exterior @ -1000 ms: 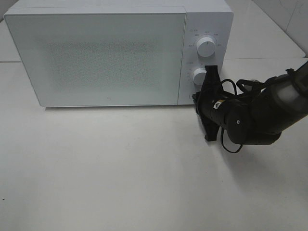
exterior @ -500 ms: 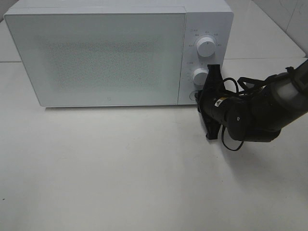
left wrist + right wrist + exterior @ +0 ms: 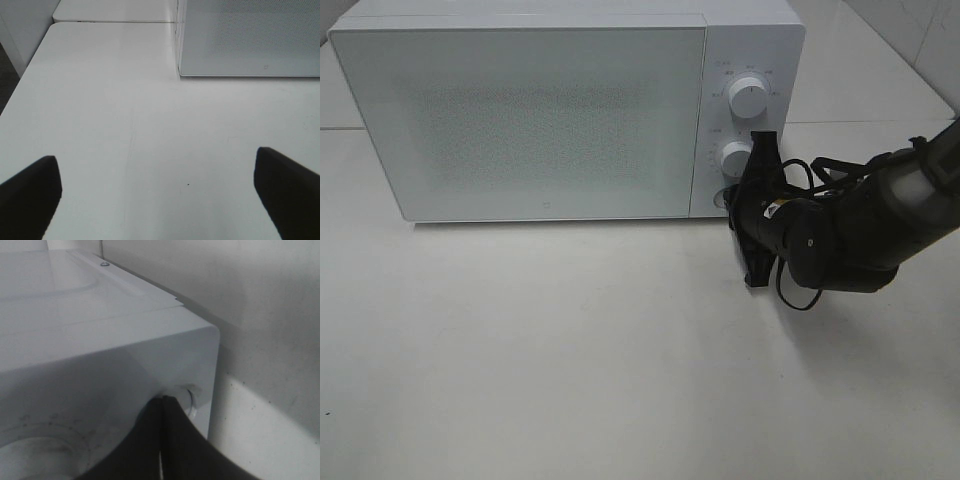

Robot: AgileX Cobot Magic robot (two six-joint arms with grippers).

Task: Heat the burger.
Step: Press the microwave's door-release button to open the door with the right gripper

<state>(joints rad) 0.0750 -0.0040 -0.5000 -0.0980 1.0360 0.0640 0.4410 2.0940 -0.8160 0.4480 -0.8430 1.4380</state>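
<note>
The burger is out of view. A white microwave (image 3: 520,110) stands at the back of the table with its door closed. My right gripper (image 3: 728,203) is shut and empty at the bottom of the control panel, below the two knobs (image 3: 749,98). In the right wrist view its fingertips (image 3: 164,402) are pressed together and their tip touches a small round button (image 3: 189,399) at the lower corner of the microwave (image 3: 100,340). My left gripper (image 3: 157,200) is open and empty above the bare table, in front of the microwave's left corner (image 3: 250,40).
The white table (image 3: 570,350) stretches in front of the microwave. A second table surface (image 3: 880,70) lies behind it to the right. The right arm's black body and cable (image 3: 840,240) lie to the right of the control panel.
The right gripper has shifted very slightly up and to the right at the control panel. The microwave door has stayed closed.
</note>
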